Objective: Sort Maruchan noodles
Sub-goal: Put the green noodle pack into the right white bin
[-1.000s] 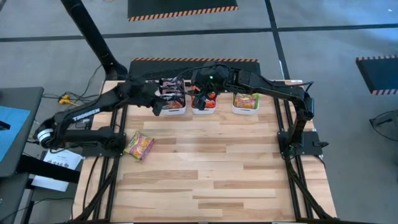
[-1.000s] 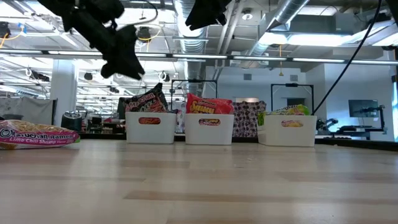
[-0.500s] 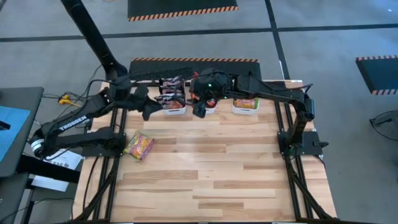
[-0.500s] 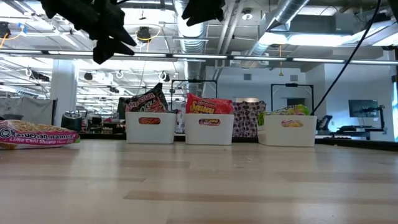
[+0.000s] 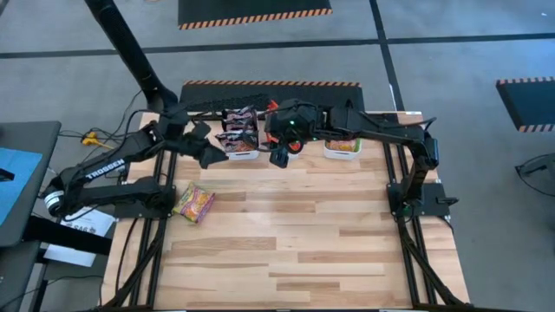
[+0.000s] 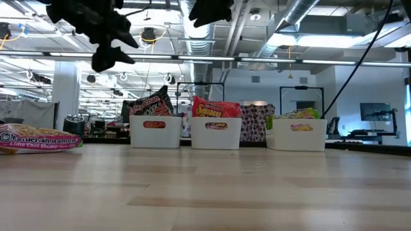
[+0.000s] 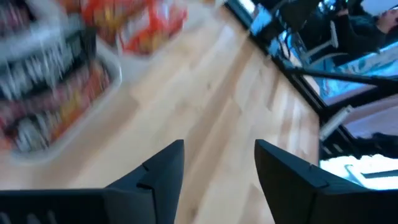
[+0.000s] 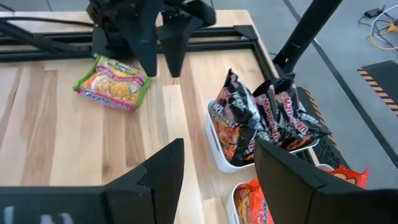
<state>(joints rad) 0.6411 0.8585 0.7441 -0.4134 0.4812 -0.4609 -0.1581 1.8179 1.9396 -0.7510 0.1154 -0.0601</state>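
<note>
Three white bins (image 6: 216, 132) stand in one row on the table (image 5: 286, 234), each holding noodle packets of a single colour. One bin holds dark black-maroon packets (image 8: 258, 115), of which about four can be separated in the right wrist view; one holds red-orange packets (image 6: 215, 109) and one holds green packets (image 5: 343, 145), and the number in each of these two cannot be told. One further green packet (image 5: 194, 204) lies loose on the table, and two arms, each with one gripper, are present.
</note>
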